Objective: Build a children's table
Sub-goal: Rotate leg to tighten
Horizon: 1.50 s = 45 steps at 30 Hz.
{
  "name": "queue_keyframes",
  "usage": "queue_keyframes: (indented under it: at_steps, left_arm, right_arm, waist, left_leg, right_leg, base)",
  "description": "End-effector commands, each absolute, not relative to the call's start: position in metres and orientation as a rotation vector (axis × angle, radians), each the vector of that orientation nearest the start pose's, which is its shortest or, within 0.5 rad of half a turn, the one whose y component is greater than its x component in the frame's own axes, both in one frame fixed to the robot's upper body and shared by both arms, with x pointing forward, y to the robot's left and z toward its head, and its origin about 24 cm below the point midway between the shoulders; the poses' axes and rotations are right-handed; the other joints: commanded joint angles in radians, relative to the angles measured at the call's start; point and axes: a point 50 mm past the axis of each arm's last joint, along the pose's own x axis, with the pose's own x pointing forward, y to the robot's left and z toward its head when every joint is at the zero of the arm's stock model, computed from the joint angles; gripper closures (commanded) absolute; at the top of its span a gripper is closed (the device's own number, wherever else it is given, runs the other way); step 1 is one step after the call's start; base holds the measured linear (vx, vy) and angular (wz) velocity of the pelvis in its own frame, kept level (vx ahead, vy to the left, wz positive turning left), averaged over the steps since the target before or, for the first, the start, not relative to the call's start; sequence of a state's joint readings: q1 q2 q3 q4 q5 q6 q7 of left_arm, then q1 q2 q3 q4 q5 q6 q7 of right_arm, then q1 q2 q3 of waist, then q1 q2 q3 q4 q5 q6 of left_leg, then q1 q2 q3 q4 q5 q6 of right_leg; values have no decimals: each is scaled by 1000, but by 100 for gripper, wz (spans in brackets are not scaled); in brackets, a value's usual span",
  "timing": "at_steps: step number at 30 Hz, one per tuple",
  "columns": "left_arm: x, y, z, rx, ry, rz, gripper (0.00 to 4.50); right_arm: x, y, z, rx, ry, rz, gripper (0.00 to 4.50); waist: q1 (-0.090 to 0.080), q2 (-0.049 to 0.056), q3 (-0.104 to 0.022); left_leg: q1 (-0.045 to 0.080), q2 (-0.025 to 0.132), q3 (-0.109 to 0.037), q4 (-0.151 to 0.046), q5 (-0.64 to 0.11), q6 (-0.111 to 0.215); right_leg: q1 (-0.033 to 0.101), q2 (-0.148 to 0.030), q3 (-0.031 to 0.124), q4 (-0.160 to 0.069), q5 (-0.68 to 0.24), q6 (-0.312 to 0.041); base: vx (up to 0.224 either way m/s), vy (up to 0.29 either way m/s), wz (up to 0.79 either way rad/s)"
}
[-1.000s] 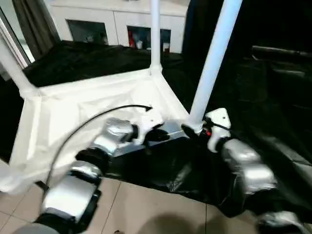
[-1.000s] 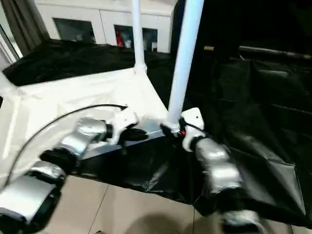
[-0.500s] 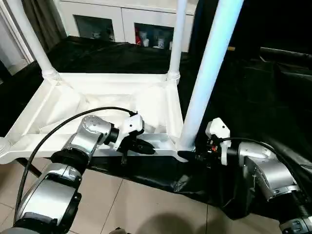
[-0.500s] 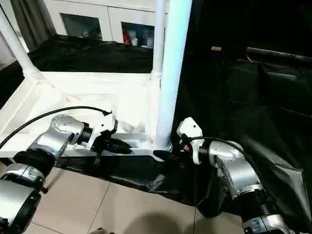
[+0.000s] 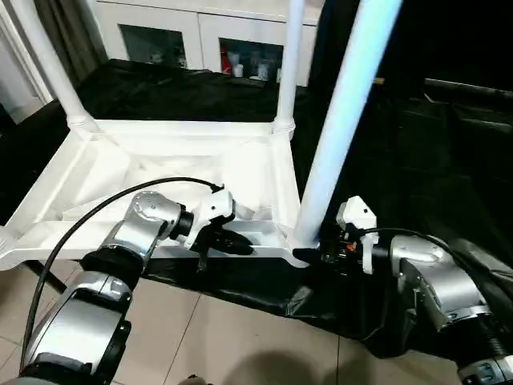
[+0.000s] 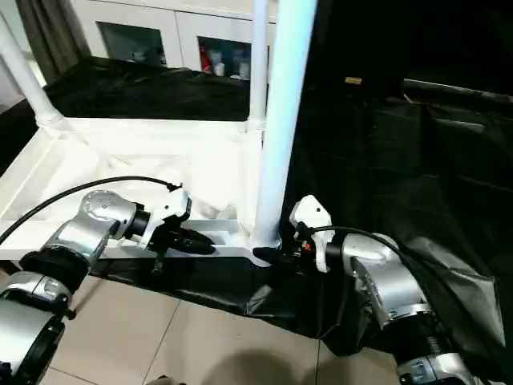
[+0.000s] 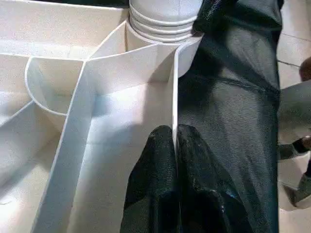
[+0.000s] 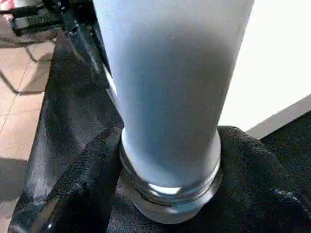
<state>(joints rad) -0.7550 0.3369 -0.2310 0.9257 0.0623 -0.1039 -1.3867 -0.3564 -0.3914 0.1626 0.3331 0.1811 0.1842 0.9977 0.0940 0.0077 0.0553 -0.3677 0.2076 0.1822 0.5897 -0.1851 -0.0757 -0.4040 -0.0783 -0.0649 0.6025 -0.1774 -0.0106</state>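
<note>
- Fingers of my left gripper (image 7: 174,160) pinch the table top (image 5: 160,160) near-edge wall.
- My right gripper (image 8: 170,170) fingers clasp the near-right corner leg (image 5: 341,120) base.

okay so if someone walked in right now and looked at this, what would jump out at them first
The upside-down white table top on black sheeting, its legs pointing up, stands out first. The near right leg towers in front, with the right pincer around its threaded base. The left pincer is shut on the near edge wall of the top.

3 legs (image 5: 341,112) on upturned tabletop (image 5: 168,164)
</note>
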Motion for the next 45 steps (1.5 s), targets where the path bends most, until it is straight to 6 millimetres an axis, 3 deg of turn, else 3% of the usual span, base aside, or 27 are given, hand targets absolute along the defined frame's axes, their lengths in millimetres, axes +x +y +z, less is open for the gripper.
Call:
queue_keyframes:
  at_steps: [1,2,4,5,8,11,13,15,18,20,23,24,25,26,28,30,31,33,36,38,39,41,45]
  left_arm:
    - [335,126,52,396,429,-1412,450]
    - [336,121,49,405,433,-1377,450]
    - [339,109,45,398,423,-1328,450]
    - [341,95,44,383,406,-1293,450]
    - [341,73,42,367,388,-1256,450]
    - [342,43,41,381,375,-1196,450]
    - [344,38,43,402,363,-1170,450]
    - [345,37,44,414,352,-1157,450]
    - [347,44,46,425,341,-1158,450]
    - [347,53,46,429,339,-1177,450]
    - [346,63,46,435,338,-1203,450]
    - [346,72,46,448,338,-1228,450]
    - [345,77,46,451,347,-1238,450]
    - [345,87,47,461,352,-1270,450]
    - [343,97,47,468,371,-1309,450]
    - [343,100,47,470,379,-1317,450]
    - [342,104,47,484,380,-1340,450]
    - [338,114,51,477,387,-1406,450]
    - [330,127,55,443,436,-1536,450]
    - [329,128,55,444,442,-1548,450]
    - [327,130,56,438,450,-1566,450]
    - [326,130,56,439,440,-1574,450]
    - [327,128,56,443,414,-1548,450]
  right_arm:
    - [298,-148,40,-119,291,948,178]
    - [300,-147,36,-108,294,895,178]
    - [302,-142,28,-89,300,788,178]
    - [303,-137,21,-71,308,687,178]
    - [305,-129,13,-51,329,546,178]
    - [312,-114,8,-34,348,385,178]
    - [316,-109,9,-58,341,356,178]
    - [318,-106,10,-64,331,357,178]
    - [318,-100,18,-34,267,429,178]
    - [318,-101,26,10,215,475,123]
    - [319,-107,33,19,192,516,100]
    - [319,-116,37,-8,183,564,100]
    - [318,-121,40,-18,182,594,74]
    - [316,-130,46,-43,188,673,66]
    - [309,-140,51,-90,203,789,62]
    - [307,-142,52,-104,207,820,55]
    - [303,-146,53,-126,216,869,55]
    - [295,-156,55,-174,250,974,55]
    - [289,-166,58,-227,298,1074,55]
    - [288,-167,58,-227,302,1083,55]
    - [288,-166,58,-236,311,1096,55]
    - [288,-164,56,-267,329,1125,55]
    - [290,-159,55,-273,329,1135,55]
  waist:
    - [0,-11,-69]
    - [-4,7,-68]
    - [-10,-6,-65]
    - [-13,-3,-65]
    - [-16,-6,-61]
    - [-18,-5,-56]
    - [-20,-1,-55]
    - [-19,-1,-59]
    - [-15,3,-62]
    - [-16,2,-65]
    - [-16,1,-67]
    - [-15,12,-69]
    - [-19,3,-73]
    - [-18,4,-75]
    - [-14,-5,-78]
    - [-10,3,-79]
    - [-11,-5,-78]
    - [-3,-10,-76]
    - [3,-8,-70]
    - [2,-9,-69]
    - [1,-19,-69]
    - [3,-13,-67]
    - [5,-20,-68]
  left_leg:
    - [10,26,-2,-66,-146,60]
    - [13,24,-4,-66,-165,43]
    - [16,21,-5,-70,-208,19]
    - [19,21,-6,-72,-223,12]
    - [21,18,-7,-76,-252,-6]
    - [32,15,-8,-78,-305,-10]
    - [36,15,-12,-81,-330,-11]
    - [31,16,-14,-84,-317,-9]
    - [24,16,-13,-85,-289,9]
    - [20,17,-13,-84,-276,20]
    - [17,17,-12,-83,-245,32]
    - [19,18,-12,-80,-223,36]
    - [14,17,-10,-76,-192,47]
    - [13,16,-9,-73,-164,61]
    - [8,15,-8,-67,-115,94]
    - [3,23,-5,-62,-88,121]
    - [3,22,-4,-61,-95,122]
    - [8,24,-2,-61,-117,118]
    - [11,31,-2,-68,-160,92]
    - [12,31,-2,-69,-171,79]
    - [13,30,0,-67,-170,79]
    - [13,33,-1,-70,-175,67]
    - [12,29,0,-68,-167,61]
  right_leg:
    - [53,-67,42,-58,-142,-249]
    - [49,-68,43,-62,-169,-246]
    - [52,-65,42,-73,-233,-226]
    - [49,-65,43,-76,-263,-215]
    - [47,-65,43,-86,-334,-185]
    - [38,-65,43,-99,-426,-157]
    - [38,-67,40,-105,-464,-144]
    - [43,-66,41,-104,-430,-138]
    - [49,-66,43,-96,-341,-157]
    - [54,-67,43,-92,-307,-168]
    - [59,-67,43,-85,-247,-187]
    - [59,-68,43,-81,-210,-198]
    - [65,-64,42,-74,-149,-212]
    - [67,-63,42,-68,-96,-228]
    - [75,-60,41,-59,-27,-242]
    - [67,-63,40,-50,30,-259]
    - [66,-62,38,-51,19,-260]
    - [65,-62,39,-54,-31,-263]
    - [57,-65,40,-58,-110,-263]
    - [55,-65,41,-59,-122,-263]
    - [54,-65,42,-60,-125,-261]
    - [52,-68,42,-62,-154,-256]
    - [53,-69,44,-62,-164,-242]
  base:
    - [0,0,0]
    - [0,0,0]
    - [0,0,0]
    - [0,0,0]
    - [0,0,0]
    - [0,0,0]
    - [0,0,0]
    - [0,0,0]
    - [0,0,0]
    - [0,0,0]
    - [0,0,0]
    - [0,0,0]
    - [0,0,0]
    - [0,0,0]
    - [0,0,0]
    - [0,0,0]
    - [0,0,0]
    - [0,0,0]
    - [0,0,0]
    - [0,0,0]
    - [0,0,0]
    - [0,0,0]
    - [0,0,0]
